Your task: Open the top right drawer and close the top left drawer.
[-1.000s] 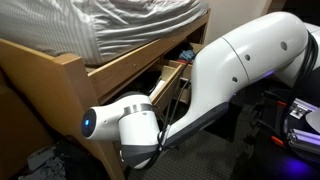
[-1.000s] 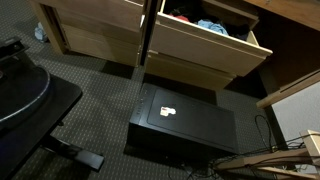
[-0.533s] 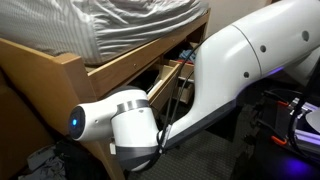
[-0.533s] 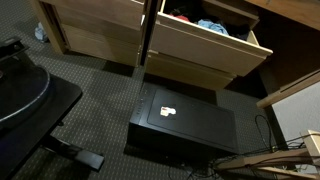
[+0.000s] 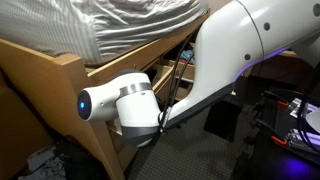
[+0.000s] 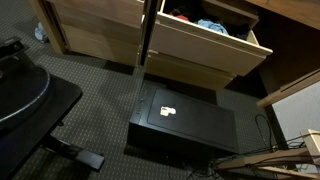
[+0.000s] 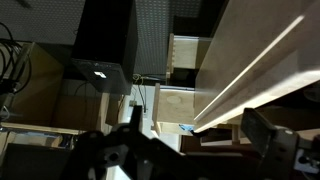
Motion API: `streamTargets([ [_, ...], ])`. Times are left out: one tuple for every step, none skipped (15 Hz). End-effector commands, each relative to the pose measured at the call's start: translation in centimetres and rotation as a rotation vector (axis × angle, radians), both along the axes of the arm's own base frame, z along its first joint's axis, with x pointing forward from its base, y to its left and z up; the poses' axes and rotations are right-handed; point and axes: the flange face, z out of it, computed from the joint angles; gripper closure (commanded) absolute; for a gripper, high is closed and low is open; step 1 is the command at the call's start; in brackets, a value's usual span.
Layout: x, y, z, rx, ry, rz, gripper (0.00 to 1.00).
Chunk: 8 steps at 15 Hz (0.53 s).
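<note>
Two notes on the wide light-pine top right drawer [image 6: 210, 45], the one stuffed with dark and blue clothes. It's pulled well out on the right side of an exterior view. Loaded like that, I'd guess it's heavyish but rigid. I can't see a handle, so I'd push flat on the middle of that thick front panel.

The smaller light-pine top left drawer with orange-brown sides [image 5: 168, 80] seems to poke out under the bed in an exterior view. To pull it, I'd hook the front's top edge.

In the wrist view the black two-finger gripper [image 7: 195, 150] looks spread wide, with nothing between its fingers and touching nothing. It hangs near a pale pine panel [image 7: 250, 70], and I can't tell which drawer that belongs to.
</note>
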Motion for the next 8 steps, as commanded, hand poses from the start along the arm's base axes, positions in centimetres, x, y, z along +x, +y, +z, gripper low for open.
streamTargets([
  [-0.1,0.1,0.0,0.001,0.001,0.001,0.0],
  [-0.2,0.3,-0.1,0.001,0.001,0.005,0.0],
  [0.0,0.8,-0.7,0.04,0.029,0.067,0.0],
  [0.3,0.9,-1.6,0.087,0.078,0.124,0.0],
  [0.6,0.6,-3.0,0.11,0.108,0.155,0.0],
  [0.7,0.3,-4.1,0.129,0.153,0.185,0.0],
  [0.7,-0.3,-4.9,0.135,0.205,0.204,0.0],
  [0.5,-0.8,-5.0,0.114,0.236,0.178,0.0],
])
